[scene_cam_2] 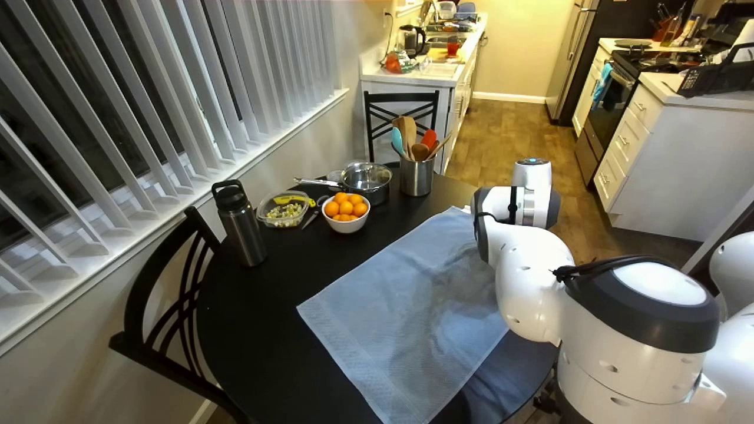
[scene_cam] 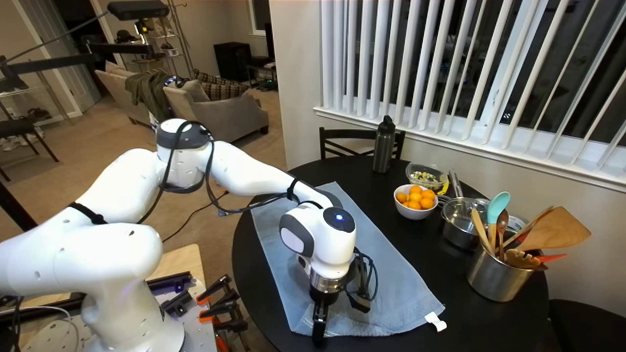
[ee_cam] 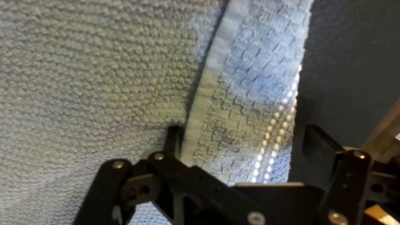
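A blue-grey towel (scene_cam: 406,293) lies spread on the round black table (scene_cam: 430,254); it also shows in an exterior view (scene_cam_2: 400,306), with some wrinkles and a fold. A white tag (scene_cam: 435,321) sticks out at its corner. My gripper (scene_cam: 319,328) points down at the towel's near edge. In the wrist view the gripper (ee_cam: 243,132) is open with nothing held. Its fingers straddle the hemmed, white-stitched border of the towel (ee_cam: 250,103). The left finger is over or against the cloth, the right one beyond the edge over the table. Whether the fingertips touch is unclear.
A white bowl (scene_cam: 413,214) of oranges, a clear food container (scene_cam_2: 263,213), a steel pot (scene_cam: 457,233), a utensil holder (scene_cam: 494,278) and a dark bottle (scene_cam: 384,146) stand on the table's window side. A black chair (scene_cam_2: 177,300) stands against the table.
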{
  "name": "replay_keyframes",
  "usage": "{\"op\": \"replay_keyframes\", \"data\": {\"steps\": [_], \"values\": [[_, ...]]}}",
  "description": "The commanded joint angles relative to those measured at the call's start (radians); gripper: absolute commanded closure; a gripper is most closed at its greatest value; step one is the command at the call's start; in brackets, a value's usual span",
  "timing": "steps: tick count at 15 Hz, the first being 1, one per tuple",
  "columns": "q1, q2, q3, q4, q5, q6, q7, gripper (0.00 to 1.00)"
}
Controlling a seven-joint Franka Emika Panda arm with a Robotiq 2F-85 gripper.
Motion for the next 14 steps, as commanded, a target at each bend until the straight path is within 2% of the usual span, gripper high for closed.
{"op": "replay_keyframes", "data": {"steps": [1,10,11,14], "values": [[-0.012,0.0,-0.003,-0.02,-0.015,0.046,0.0,0.0],[-0.034,0.0,0.005,-0.051,-0.025,0.152,0.0,0.0],[-0.012,0.0,0.008,-0.084,-0.02,0.167,0.0,0.0],[-0.023,0.001,0.015,-0.111,-0.022,0.212,0.0,0.0]]}}
